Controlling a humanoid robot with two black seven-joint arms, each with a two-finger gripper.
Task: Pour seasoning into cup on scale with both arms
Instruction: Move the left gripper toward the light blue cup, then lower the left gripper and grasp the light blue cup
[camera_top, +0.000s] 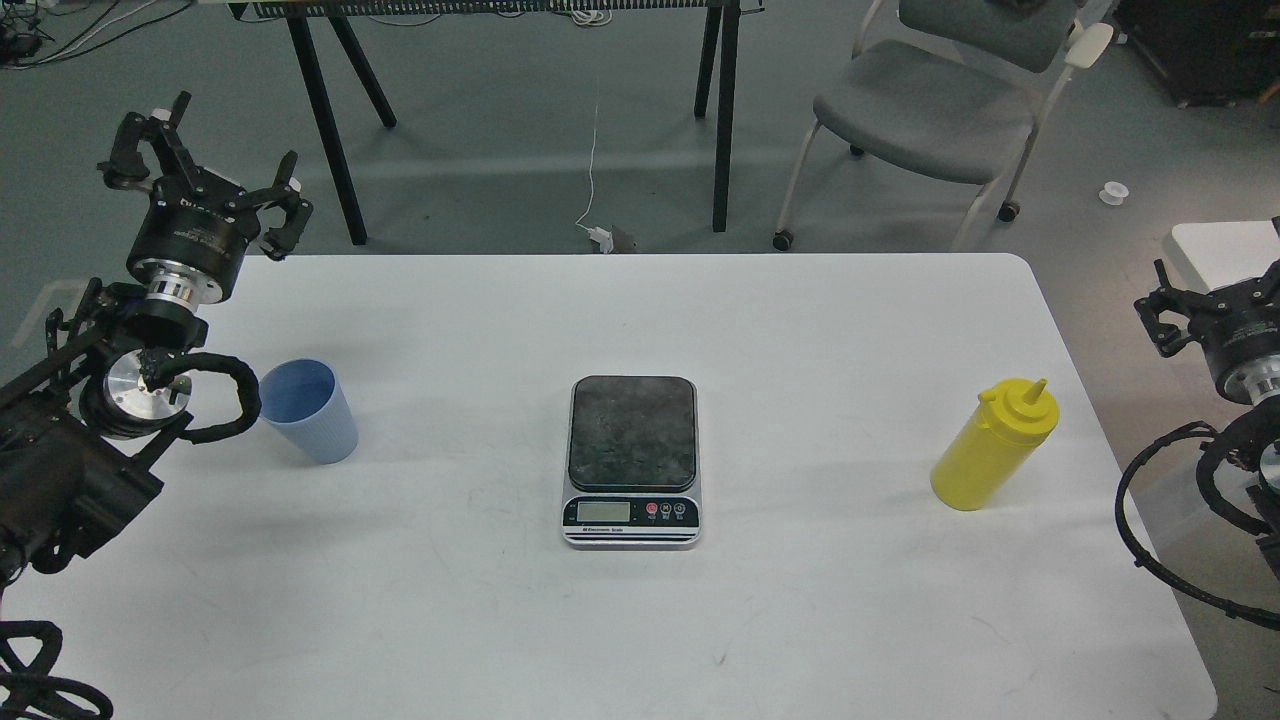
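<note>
The scale lies flat at the middle of the white table, its dark platform bare. The light blue ribbed cup stands upright on the table to the left, off the scale. The yellow seasoning bottle stands to the right. My left gripper hovers above the table's far left corner, behind the cup, with fingers spread open and nothing in them. My right gripper is at the right edge beyond the table, partly cut off; its fingers look dark and small.
A grey chair and black table legs stand on the floor behind the table. A white object sits beside the table's right edge near my right arm.
</note>
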